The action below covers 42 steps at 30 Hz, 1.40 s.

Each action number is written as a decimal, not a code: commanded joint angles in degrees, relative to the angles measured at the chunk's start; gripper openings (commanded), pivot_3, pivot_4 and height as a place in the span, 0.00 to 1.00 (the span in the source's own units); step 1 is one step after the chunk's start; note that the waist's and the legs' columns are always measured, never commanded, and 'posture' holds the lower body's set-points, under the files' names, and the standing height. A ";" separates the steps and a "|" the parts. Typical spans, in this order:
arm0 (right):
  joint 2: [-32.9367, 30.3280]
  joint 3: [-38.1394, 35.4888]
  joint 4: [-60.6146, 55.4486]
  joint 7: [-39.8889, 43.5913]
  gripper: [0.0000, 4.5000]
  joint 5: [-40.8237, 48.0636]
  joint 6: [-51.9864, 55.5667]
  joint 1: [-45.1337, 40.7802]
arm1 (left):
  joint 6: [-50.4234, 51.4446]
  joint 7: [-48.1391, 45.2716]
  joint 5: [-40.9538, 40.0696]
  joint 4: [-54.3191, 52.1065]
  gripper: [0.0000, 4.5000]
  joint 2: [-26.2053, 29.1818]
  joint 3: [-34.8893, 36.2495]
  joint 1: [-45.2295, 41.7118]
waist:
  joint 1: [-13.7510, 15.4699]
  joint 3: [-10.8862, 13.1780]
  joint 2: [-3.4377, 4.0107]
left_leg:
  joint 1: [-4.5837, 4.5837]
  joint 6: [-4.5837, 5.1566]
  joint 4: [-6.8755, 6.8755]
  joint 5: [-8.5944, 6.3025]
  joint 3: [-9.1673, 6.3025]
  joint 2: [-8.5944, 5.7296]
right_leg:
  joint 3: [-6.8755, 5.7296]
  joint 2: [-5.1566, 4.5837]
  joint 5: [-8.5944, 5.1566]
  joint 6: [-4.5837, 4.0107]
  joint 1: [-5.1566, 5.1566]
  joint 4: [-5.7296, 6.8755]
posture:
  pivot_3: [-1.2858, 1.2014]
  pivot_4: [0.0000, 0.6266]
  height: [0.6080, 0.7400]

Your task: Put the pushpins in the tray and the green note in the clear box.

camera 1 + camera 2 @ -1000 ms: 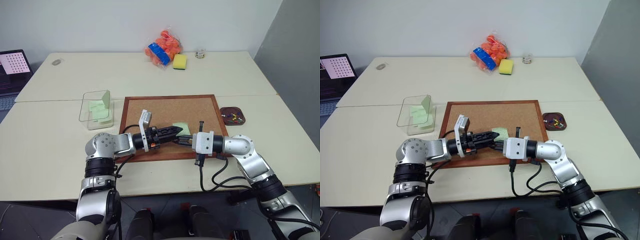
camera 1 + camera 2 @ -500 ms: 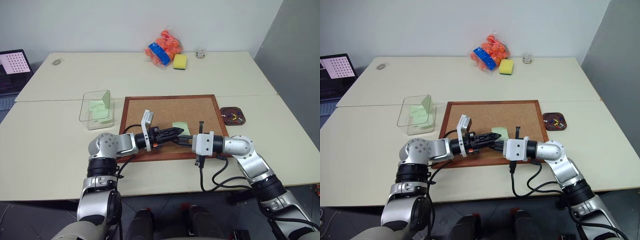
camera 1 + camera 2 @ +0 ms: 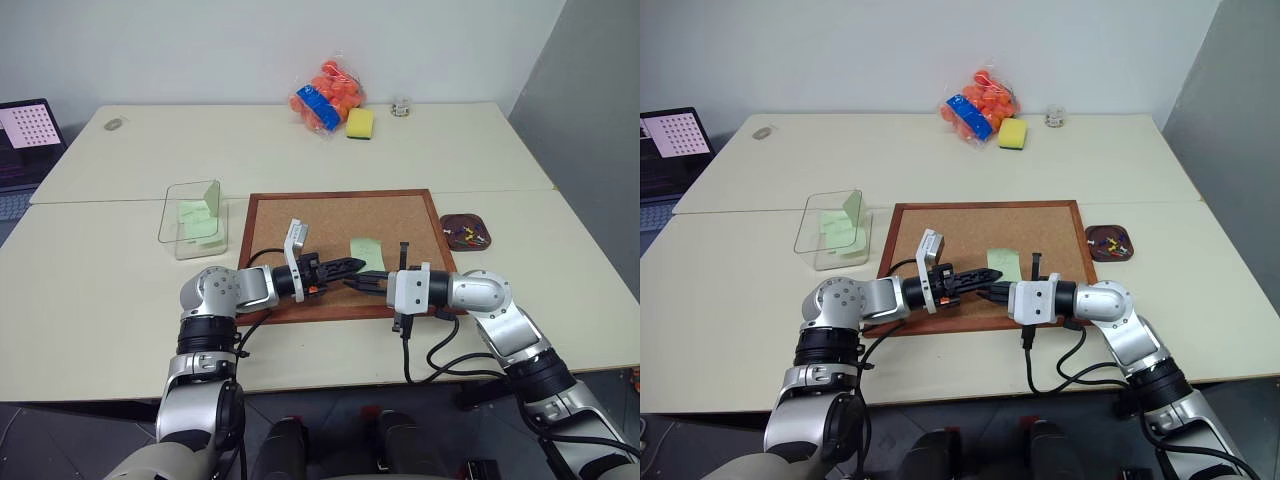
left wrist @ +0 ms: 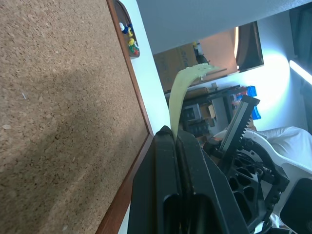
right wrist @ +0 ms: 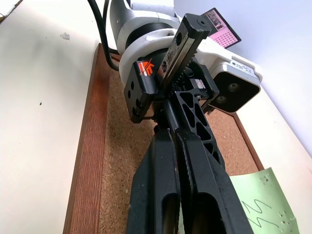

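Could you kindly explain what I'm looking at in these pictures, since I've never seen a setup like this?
It is a two-armed humanoid robot. Two pictures come from its head, looking down over a table; two from cameras on its wrists. The left claw and right claw meet over a cork board, both shut on the green note. Nearby stand a clear box already holding green slips, and a tray with pushpins. At the far edge lie a bag of orange balls and a yellow sponge.

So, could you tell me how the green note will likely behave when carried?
Probably floppy: the green note bows over above the left claw pinching it. Likely very light, being a thin slip, so it may flutter rather than drop straight into the clear box.
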 commanded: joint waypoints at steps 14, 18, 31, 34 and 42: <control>6.24 -17.49 -14.01 -15.46 0.00 23.76 37.36 1.61 | -8.67 -4.01 2.64 -2.77 0.00 1.96 -3.36 -0.43 | 0.05 0.00 0.00 | -0.01 0.00 0.00 0.00 -0.02 0.00 | 0.00 -0.02 0.03 -0.06 0.00 0.01 | 0.52 0.24 1.00; 7.10 -22.63 -11.44 -23.42 0.00 22.86 41.17 0.33 | -13.85 -7.04 5.26 -9.62 0.00 3.53 -8.39 1.25 | 0.07 0.00 0.00 | -0.04 0.00 0.00 0.00 -0.01 -0.01 | -0.01 -0.03 0.06 -0.10 0.00 -0.01 | 0.52 0.24 1.00; 4.73 -30.24 13.04 -40.73 0.00 15.83 46.36 -10.29 | -55.88 -16.89 31.13 -15.55 0.00 9.08 -29.89 2.68 | 0.00 0.02 0.05 | -0.04 0.03 -0.09 -0.01 0.28 -0.02 | 0.21 -0.04 0.07 -0.15 -0.05 -0.12 | 0.52 0.24 1.00; 4.68 -30.14 16.47 -40.76 0.00 15.50 45.81 -12.17 | -59.09 -16.31 32.87 -13.05 0.00 7.92 -29.71 2.19 | -0.08 0.04 0.05 | -0.04 0.04 -0.08 -0.02 0.31 -0.02 | 0.22 -0.04 0.06 -0.13 -0.07 -0.12 | 0.52 0.24 1.00; 4.38 -30.93 23.55 -41.99 0.29 15.03 42.89 -15.25 | -60.92 -15.99 33.85 -11.21 0.00 6.52 -28.70 1.97 | -0.02 0.04 0.06 | -0.08 0.05 -0.08 -0.02 0.29 -0.03 | 0.20 -0.03 0.04 -0.09 -0.07 -0.11 | 0.52 0.24 1.00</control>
